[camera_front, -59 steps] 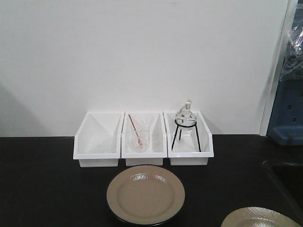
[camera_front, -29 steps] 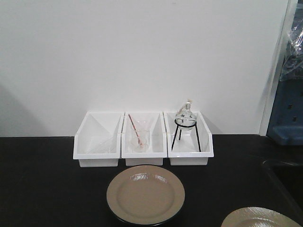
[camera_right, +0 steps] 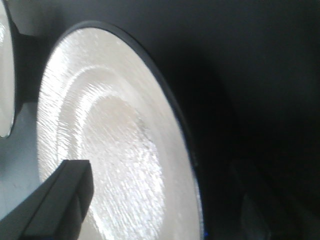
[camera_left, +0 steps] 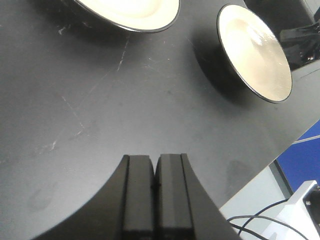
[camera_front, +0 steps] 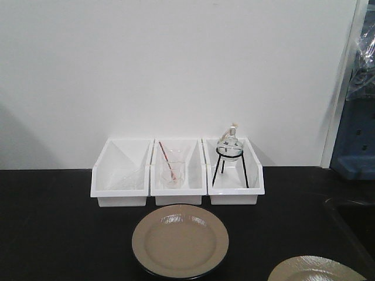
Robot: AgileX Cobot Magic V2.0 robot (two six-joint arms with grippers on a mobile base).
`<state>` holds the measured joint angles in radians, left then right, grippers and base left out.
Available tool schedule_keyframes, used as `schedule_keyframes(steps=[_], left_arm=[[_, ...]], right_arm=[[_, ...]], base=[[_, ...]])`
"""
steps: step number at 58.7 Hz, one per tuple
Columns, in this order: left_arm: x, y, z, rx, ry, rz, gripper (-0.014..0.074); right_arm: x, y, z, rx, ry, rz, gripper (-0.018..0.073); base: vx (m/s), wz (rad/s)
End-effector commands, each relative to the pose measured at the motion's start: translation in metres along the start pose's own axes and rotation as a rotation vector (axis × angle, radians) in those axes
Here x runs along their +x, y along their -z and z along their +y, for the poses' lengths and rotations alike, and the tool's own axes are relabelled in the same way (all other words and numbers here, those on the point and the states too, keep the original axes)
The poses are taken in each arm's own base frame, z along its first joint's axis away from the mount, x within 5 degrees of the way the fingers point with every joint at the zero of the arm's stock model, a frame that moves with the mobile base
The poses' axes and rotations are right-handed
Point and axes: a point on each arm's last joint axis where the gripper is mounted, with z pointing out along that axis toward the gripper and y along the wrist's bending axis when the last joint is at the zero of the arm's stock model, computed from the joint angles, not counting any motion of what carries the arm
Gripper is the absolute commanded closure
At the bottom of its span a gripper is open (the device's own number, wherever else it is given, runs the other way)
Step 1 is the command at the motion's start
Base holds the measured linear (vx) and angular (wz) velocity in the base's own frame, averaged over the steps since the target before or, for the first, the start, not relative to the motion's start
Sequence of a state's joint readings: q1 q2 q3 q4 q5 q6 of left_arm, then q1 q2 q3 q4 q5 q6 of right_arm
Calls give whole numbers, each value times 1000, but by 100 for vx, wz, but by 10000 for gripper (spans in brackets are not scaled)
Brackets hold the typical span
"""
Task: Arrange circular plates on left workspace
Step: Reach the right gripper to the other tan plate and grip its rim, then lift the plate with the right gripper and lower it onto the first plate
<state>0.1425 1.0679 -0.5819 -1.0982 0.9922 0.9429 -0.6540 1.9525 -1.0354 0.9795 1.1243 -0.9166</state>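
Note:
Two beige circular plates with dark rims are in view. One plate lies flat on the black countertop of the left workspace, in front of the white bins. The other plate is at the lower right and stands tilted over the counter. My right gripper straddles its rim, one finger over the glossy face and the other dim finger behind the dark underside. My left gripper is shut on nothing, well above bare counter, nearer the front edge than both plates.
Three white bins stand in a row at the wall; the middle one holds a beaker with a red rod, the right one a flask on a tripod. A recessed sink lies at the right. The counter's front edge runs beside my left gripper.
The plate at the lower right has shifted a little to the left in the front view. The centre plate and the bins have not moved.

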Motion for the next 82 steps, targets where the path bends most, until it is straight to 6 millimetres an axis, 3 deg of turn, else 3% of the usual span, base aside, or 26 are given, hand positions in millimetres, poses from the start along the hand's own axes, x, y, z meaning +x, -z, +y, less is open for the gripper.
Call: schedule_keyframes(steps=[1,10,18,24,32,43,57,63,75,82], left_arm=[[-10,5,-10,47,0,-62,597],[-10,5,-10,47,0,-64,597],[-10,5,-10,47,0,-64,597],[-10,5,-10,47,-3,-63,597],[-10,5,-10,47,-3,-63,597],[-10,5,-9,37,-3,-69,597],[-11,5,-9,30,-3,-74,597],[-11,5,-8,27,-2,-76,597],[-11,5,-8,25,-2,-78,596],[-11,5,-8,25,-2,-78,596]], right_arm=[[-6,10,16,-45,51,-29,-7],[-6,-1,18,-65,50,-3,46],[-6,-8,22,-59,60,11,148],[-7,-10,23,-49,63,7,293],[-8,-11,23,-51,60,2,571],[-13,-7,36,-165,24,-63,566],[-26,17,81,-381,11,-257,564],[-28,15,106,-443,15,-293,564],[-25,-30,166,-559,6,-290,564],[-20,-65,193,-485,5,-299,564]], base=[[0,0],[0,0],[0,0],[0,0],[0,0],[0,0],[0,0],[0,0],[0,0],[0,0]])
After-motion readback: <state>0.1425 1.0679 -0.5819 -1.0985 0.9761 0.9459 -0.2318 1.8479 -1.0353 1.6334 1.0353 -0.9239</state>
